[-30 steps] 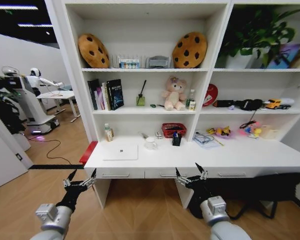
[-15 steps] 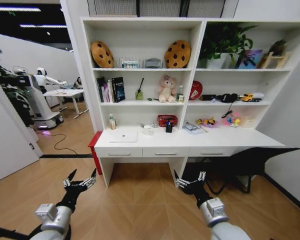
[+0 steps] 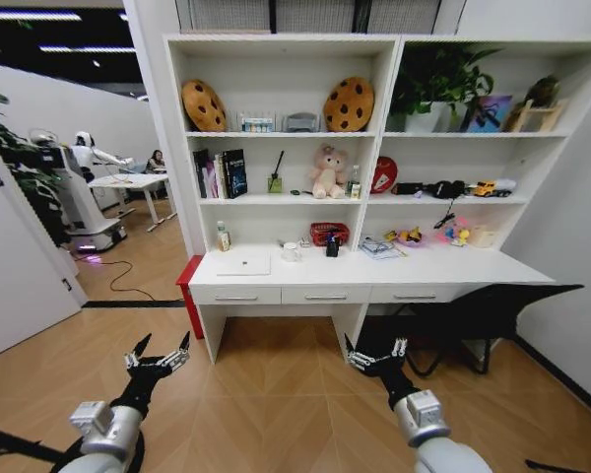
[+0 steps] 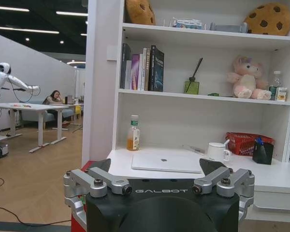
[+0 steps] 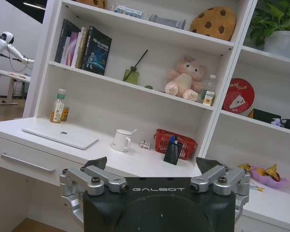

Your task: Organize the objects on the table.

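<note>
Right now you stand well back from the tabletop (image 3: 453, 271), which sits in the middle of the head view under the white shelving. The left end effector (image 3: 158, 357) hangs at lower left and the right end effector (image 3: 376, 357) at lower centre, both over the wooden floor, both with fingers spread and grasping nothing. The silver laptop (image 3: 243, 262) lies closed and flat at the left end of the tabletop, with a small bottle (image 3: 222, 236) just behind it. You should judge the laptop stiff, fairly heavy and smooth-skinned, likely to slip from a light pinch, so take it by a long edge, ideally with both end effectors. The bottle looks light and easy to tip; close on its body, not its cap. The pens in the dark holder (image 5: 172, 151) beside the red basket (image 5: 175, 142) are thin and will roll if dropped.
</note>
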Controlling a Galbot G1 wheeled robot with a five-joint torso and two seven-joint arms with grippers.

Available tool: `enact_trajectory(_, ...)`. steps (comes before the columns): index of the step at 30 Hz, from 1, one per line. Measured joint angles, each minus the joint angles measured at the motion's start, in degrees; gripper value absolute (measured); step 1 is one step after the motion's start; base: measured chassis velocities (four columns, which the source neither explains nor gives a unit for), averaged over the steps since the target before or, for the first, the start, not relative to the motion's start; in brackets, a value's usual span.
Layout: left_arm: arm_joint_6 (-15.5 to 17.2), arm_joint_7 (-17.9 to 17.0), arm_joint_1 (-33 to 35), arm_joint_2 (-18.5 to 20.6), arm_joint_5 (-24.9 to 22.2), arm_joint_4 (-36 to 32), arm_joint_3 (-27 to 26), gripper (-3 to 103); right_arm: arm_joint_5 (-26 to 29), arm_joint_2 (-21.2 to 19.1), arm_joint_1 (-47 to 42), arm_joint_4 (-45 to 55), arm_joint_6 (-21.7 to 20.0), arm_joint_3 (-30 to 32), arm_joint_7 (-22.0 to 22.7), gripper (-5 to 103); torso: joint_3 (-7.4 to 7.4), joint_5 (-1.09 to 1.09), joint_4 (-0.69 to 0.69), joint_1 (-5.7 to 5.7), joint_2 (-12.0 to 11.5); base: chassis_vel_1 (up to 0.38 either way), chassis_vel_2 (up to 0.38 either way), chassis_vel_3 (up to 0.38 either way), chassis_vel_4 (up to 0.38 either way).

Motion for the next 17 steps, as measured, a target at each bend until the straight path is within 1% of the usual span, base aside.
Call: enact_trajectory(17, 0.0, 0.0, 0.0, 0.0, 0.0, 0.0, 0.0, 100, 0.01, 0.01, 0.01, 0.04, -0.06, 0.03, 0.08, 100, -0.01, 0.01, 0.0, -0.03, 0.03, 0.0, 0.0, 0.0, 0.0)
